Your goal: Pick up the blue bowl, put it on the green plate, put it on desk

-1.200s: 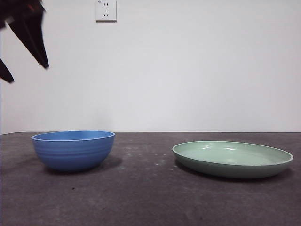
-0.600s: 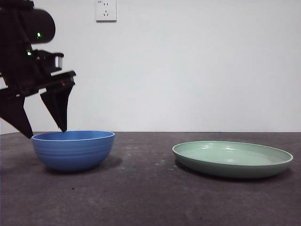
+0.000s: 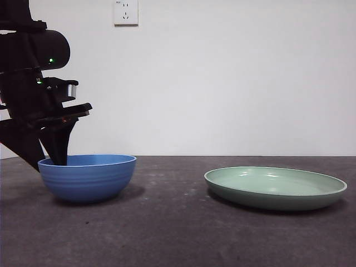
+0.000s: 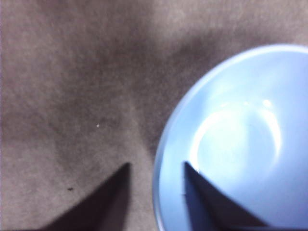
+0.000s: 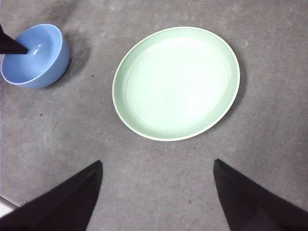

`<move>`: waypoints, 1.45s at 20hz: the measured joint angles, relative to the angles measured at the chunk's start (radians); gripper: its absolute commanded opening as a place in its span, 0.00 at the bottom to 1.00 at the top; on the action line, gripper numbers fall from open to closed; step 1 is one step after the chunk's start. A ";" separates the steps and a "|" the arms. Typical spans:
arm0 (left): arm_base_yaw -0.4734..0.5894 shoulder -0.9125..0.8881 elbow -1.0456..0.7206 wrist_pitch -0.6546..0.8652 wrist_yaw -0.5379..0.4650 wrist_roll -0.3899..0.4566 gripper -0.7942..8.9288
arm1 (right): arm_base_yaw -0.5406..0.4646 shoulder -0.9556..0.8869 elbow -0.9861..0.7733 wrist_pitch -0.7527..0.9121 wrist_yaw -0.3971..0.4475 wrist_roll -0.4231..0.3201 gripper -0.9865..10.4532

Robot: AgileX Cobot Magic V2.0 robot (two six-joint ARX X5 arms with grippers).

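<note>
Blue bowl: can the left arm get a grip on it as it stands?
Probably yes. The left claw is open and straddles the bowl rim, one jaw inside, one outside. Nothing lies between them; the plate sits apart.

One bowl, one plate, one socket, two grippers

A single blue bowl [image 3: 87, 177] and a single green plate [image 3: 275, 187] stood on the one surface [image 3: 178, 233]. One wall socket [image 3: 125, 11] was mounted above. Two grippers were counted, the left gripper [image 4: 154, 166] and the right gripper [image 5: 156, 163], each with two jaws. The blurred left wrist view possibly hid smaller items.
</note>
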State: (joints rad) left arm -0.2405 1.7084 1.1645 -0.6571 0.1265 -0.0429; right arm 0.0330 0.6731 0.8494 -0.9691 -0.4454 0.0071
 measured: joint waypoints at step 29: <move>-0.410 0.196 0.518 -0.067 0.032 -0.093 0.09 | 0.000 0.000 0.000 -0.011 0.001 0.001 0.41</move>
State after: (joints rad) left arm -0.6502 1.9049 1.6825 -0.7239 0.1585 -0.1356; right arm 0.0330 0.6731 0.8494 -0.9806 -0.4446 0.0078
